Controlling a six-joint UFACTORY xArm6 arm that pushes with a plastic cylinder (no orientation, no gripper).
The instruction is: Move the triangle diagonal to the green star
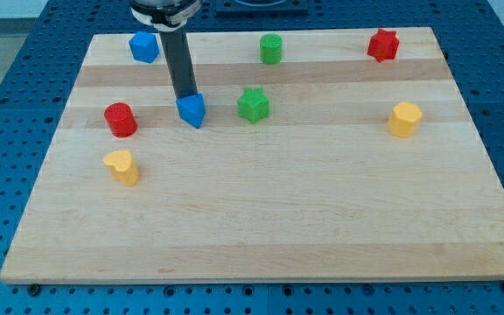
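My tip (185,96) touches the blue triangle (192,110) from the side toward the view's top; my end effector is a bare rod, with nothing to spread or pinch. The triangle lies just beside the green star (253,104), on the star's left in the view, almost level with it. I judge the pushing step is under way; next, the triangle probably needs a push toward the view's bottom, across the desk (278,219), until it sits diagonal to the star.

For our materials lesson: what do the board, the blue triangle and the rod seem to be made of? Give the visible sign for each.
Board: likely wood, matte, with pale grain stripes running across it.
Blue triangle: probably plastic, uniform colour, slightly satin faces.
Rod: dark, smooth, perhaps metal or plastic; my tip sits at the triangle's top edge.
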